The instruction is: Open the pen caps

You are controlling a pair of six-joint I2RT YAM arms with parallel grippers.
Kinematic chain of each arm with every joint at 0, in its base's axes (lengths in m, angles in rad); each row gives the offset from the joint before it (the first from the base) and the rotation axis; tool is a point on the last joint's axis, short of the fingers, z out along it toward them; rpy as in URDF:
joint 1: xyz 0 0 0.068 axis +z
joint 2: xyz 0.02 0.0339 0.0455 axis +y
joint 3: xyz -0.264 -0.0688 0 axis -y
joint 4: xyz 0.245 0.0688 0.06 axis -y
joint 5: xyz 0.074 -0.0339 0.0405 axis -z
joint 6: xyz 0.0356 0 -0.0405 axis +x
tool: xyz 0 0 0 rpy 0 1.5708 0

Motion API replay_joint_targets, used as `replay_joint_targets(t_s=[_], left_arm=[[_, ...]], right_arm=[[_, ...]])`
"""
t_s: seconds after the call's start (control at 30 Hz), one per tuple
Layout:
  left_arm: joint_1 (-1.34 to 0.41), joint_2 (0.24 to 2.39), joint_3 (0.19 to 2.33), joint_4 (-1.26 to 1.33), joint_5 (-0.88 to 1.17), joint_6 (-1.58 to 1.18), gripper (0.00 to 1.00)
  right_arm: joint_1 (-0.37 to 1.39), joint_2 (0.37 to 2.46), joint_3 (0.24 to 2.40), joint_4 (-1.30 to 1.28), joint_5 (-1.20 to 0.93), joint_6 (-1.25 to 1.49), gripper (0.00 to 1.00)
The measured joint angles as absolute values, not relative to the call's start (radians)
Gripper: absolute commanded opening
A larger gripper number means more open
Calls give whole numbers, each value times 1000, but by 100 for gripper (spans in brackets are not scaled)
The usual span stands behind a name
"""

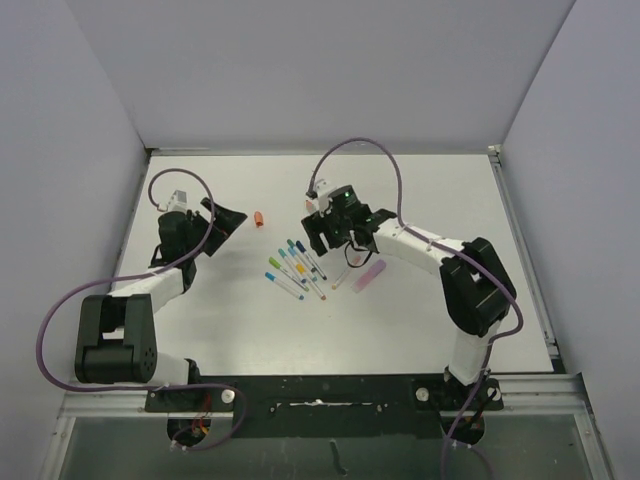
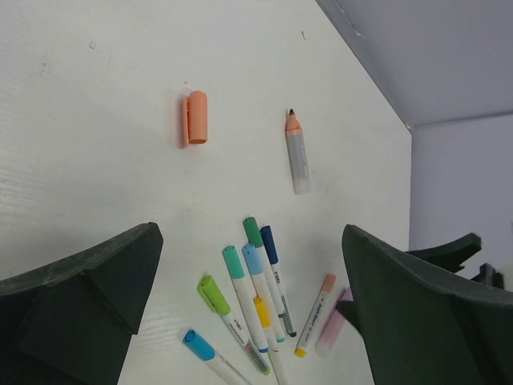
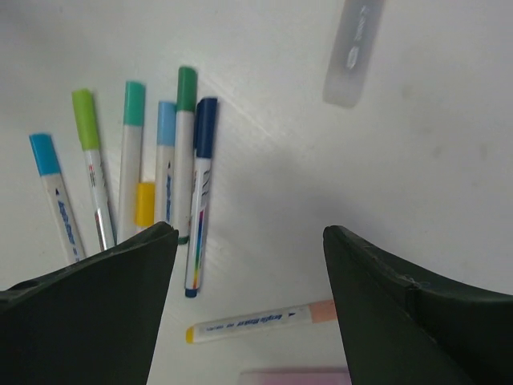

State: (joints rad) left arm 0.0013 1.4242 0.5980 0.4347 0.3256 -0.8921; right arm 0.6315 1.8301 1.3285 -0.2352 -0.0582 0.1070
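Note:
Several capped white pens (image 1: 293, 268) lie fanned mid-table. In the left wrist view their caps are green (image 2: 253, 233), dark blue (image 2: 268, 243), teal (image 2: 233, 261), light blue (image 2: 252, 258), lime (image 2: 212, 293), yellow (image 2: 262, 311) and cyan (image 2: 198, 345). A peach-capped pen (image 2: 314, 313) lies to their right. A loose orange cap (image 2: 195, 118) lies apart from an uncapped orange-tipped pen (image 2: 296, 152). My left gripper (image 2: 250, 234) is open and empty, left of the pens (image 1: 222, 222). My right gripper (image 3: 250, 233) is open and empty, above the table right of the fan (image 1: 340, 238).
A pale purple pen (image 1: 369, 275) lies right of the peach-capped pen (image 3: 256, 321). The uncapped pen's clear barrel (image 3: 354, 52) shows at the top of the right wrist view. Grey walls enclose the white table (image 1: 450, 190) on three sides.

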Motion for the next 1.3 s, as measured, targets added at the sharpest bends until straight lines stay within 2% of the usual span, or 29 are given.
replay_joint_targets(t_s=[0.5, 0.7, 1.3], left_arm=[[1, 1424, 608, 406, 327, -879, 98], [1, 1424, 608, 406, 327, -879, 98], [1, 1424, 608, 405, 327, -879, 98]], right_arm=[[710, 1821, 1164, -303, -42, 76, 63], [722, 1821, 1156, -285, -40, 75, 62], [736, 1866, 1156, -253, -33, 75, 49]])
